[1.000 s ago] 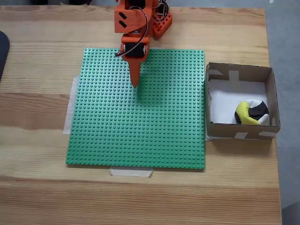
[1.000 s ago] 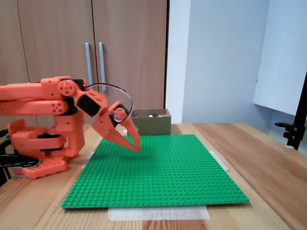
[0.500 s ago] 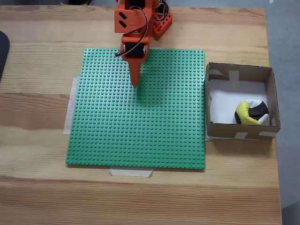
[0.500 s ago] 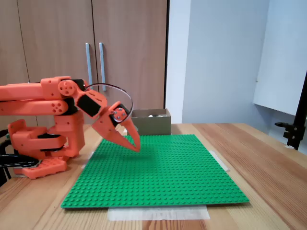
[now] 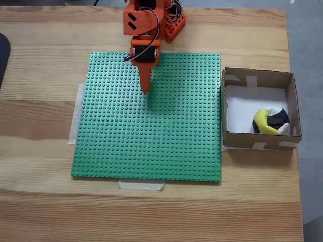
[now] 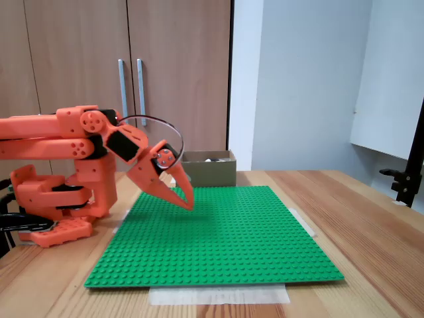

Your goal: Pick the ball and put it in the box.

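Even bright indoor light, both fixed views sharp; soft shadow on green studded baseplate (image 5: 151,131) under orange arm (image 5: 144,30); no glare.

No visible change since earlier.

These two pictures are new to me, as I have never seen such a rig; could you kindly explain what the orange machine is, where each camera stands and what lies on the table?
The orange machine is a small robot arm bolted at one table edge. Its tip is a gripper with two jaws, shut and holding nothing, hanging just above a green studded mat.

One fixed view looks straight down on the table. The other stands low at the table's edge and sees the arm from the side, with cupboard doors behind.

Beside the mat sits a cardboard box. Inside it, in the corner nearest the bottom right of the top-down picture, lies a yellow, black and white ball. So the ball is already in the box.
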